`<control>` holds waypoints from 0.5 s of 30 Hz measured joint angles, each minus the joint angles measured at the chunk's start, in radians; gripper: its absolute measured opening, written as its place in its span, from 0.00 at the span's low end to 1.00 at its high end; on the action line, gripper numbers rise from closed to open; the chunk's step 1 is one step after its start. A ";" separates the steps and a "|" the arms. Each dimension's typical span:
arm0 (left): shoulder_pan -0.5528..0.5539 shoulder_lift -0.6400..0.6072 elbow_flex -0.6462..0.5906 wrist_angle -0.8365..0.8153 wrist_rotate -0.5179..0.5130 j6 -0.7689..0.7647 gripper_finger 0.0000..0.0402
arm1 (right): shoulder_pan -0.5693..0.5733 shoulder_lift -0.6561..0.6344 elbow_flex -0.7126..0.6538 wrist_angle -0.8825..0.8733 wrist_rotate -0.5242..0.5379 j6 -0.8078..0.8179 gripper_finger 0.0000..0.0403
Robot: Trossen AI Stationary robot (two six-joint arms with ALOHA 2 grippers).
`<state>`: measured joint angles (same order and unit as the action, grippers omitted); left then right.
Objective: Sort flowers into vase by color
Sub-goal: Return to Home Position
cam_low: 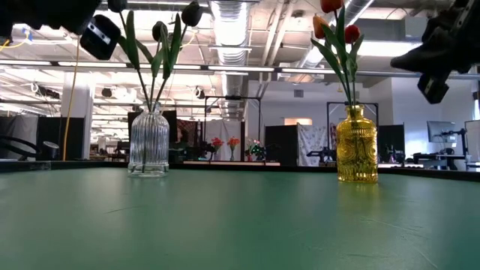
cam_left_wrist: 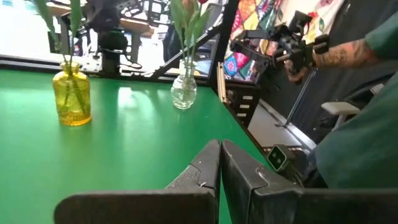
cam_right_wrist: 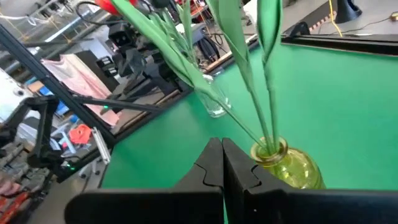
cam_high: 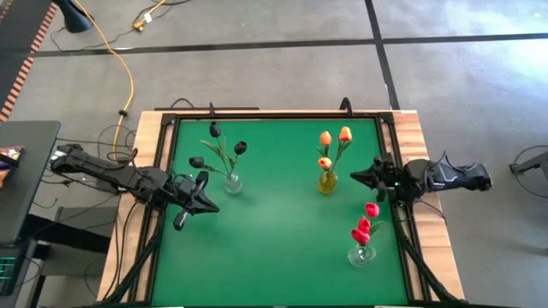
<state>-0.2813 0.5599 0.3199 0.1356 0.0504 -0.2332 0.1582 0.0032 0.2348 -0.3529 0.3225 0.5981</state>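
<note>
Three black tulips (cam_high: 224,147) stand by their stems in a clear ribbed vase (cam_high: 231,181) (cam_low: 148,142). Three orange tulips (cam_high: 334,141) stand in a yellow glass vase (cam_high: 327,181) (cam_low: 355,144) (cam_right_wrist: 287,165). Three red tulips (cam_high: 366,222) stand in a second clear vase (cam_high: 361,254) (cam_left_wrist: 184,91) near the table's right edge. My left gripper (cam_high: 208,206) (cam_left_wrist: 219,163) is shut and empty, just left of and nearer than the black tulips' vase. My right gripper (cam_high: 354,174) (cam_right_wrist: 222,159) is shut and empty, just right of the yellow vase.
The green table top (cam_high: 274,248) has a dark frame and wooden border (cam_high: 428,171). Open green surface lies between the vases and toward the near edge. Beyond the table in the left wrist view, a person's arm (cam_left_wrist: 339,56) holds a dark device.
</note>
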 joint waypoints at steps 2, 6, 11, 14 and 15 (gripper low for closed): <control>0.005 -0.023 -0.019 -0.002 -0.008 -0.006 0.00 | -0.041 0.000 -0.019 0.014 -0.037 -0.011 0.04; 0.019 -0.078 -0.054 -0.005 -0.032 -0.007 0.00 | -0.138 0.000 -0.069 0.081 -0.140 -0.031 0.04; 0.047 -0.162 -0.126 0.011 -0.056 -0.028 0.00 | -0.273 0.000 -0.137 0.196 -0.282 -0.064 0.04; 0.062 -0.210 -0.157 0.016 -0.058 -0.042 0.00 | -0.358 0.001 -0.184 0.313 -0.376 -0.098 0.04; 0.066 -0.225 -0.166 0.014 -0.058 -0.041 0.00 | -0.389 0.002 -0.199 0.348 -0.403 -0.102 0.04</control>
<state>-0.2153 0.3351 0.1540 0.1498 -0.0075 -0.2747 -0.2304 0.0051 0.0356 -0.0046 -0.0802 0.4958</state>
